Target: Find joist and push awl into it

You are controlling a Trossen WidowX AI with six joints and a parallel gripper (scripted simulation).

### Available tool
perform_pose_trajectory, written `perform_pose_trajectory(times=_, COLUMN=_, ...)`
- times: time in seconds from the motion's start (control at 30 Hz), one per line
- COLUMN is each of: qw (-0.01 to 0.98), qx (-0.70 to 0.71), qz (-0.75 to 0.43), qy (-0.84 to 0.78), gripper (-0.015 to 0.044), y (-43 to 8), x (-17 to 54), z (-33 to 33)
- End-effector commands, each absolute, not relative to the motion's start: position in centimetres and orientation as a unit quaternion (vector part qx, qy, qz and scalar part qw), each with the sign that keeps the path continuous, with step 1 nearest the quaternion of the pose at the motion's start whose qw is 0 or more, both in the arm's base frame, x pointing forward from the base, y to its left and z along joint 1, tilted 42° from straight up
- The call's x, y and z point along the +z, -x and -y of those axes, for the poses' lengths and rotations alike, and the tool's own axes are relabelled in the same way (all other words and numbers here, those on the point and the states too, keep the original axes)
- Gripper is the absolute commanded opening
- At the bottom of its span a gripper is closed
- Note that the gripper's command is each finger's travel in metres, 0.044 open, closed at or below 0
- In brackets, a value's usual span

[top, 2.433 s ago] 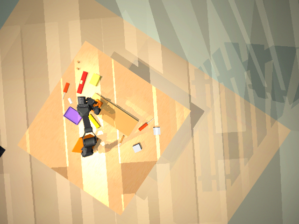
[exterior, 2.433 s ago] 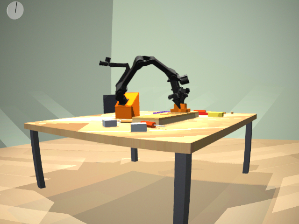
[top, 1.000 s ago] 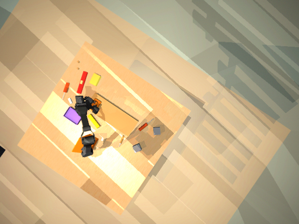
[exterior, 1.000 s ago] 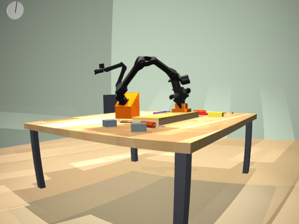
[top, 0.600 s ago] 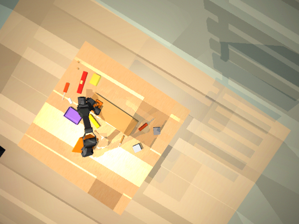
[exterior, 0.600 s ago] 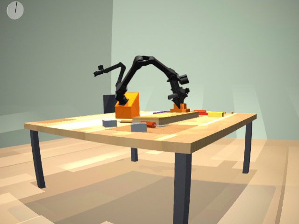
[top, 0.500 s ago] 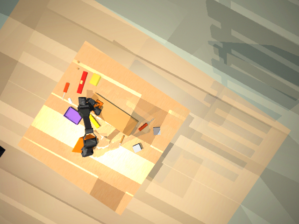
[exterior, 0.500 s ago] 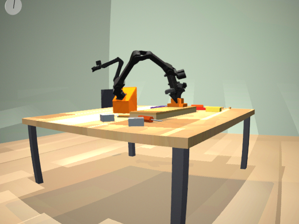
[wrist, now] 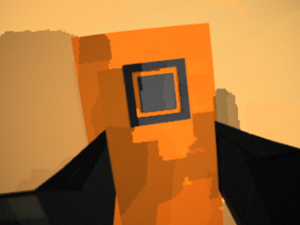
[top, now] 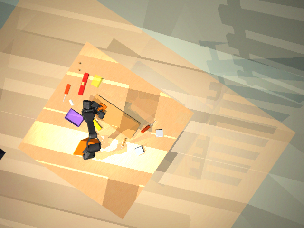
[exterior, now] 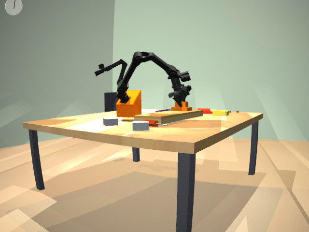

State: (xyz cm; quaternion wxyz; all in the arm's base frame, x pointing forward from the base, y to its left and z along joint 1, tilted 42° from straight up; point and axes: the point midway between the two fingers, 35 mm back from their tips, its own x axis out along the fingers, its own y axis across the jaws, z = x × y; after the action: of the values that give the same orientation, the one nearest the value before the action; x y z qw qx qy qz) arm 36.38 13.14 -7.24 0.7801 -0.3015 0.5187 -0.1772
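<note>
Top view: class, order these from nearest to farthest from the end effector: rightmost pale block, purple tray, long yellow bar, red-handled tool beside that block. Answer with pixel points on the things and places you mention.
1. Long yellow bar (top: 97, 124): just below.
2. Purple tray (top: 74, 118) (exterior: 163, 110): left.
3. Red-handled tool (top: 145, 128) (exterior: 150, 123): lower right.
4. Rightmost pale block (top: 159, 133) (exterior: 140, 125): lower right, beyond the tool.
</note>
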Motion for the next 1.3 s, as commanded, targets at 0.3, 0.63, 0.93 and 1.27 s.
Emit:
perform_pose_trajectory(times=0.3, qw=0.779, qx=-0.181, qz=-0.517, qy=0.303, gripper=0.0, y=-36.5, x=-5.7, z=-11.2)
perform_pose_trajectory(times=0.63, qw=0.779, qx=-0.182, qz=-0.517, qy=0.304, gripper=0.0, y=-36.6, x=-4.7, z=-10.0)
perform_pose_trajectory(times=0.93, qw=0.779, qx=-0.182, qz=-0.517, qy=0.304, gripper=0.0, y=-36.6, x=-3.8, z=-9.0)
perform_pose_trajectory(times=1.27, qw=0.779, qx=-0.182, qz=-0.517, qy=0.305, gripper=0.0, y=-36.7, x=-2.7, z=-7.8)
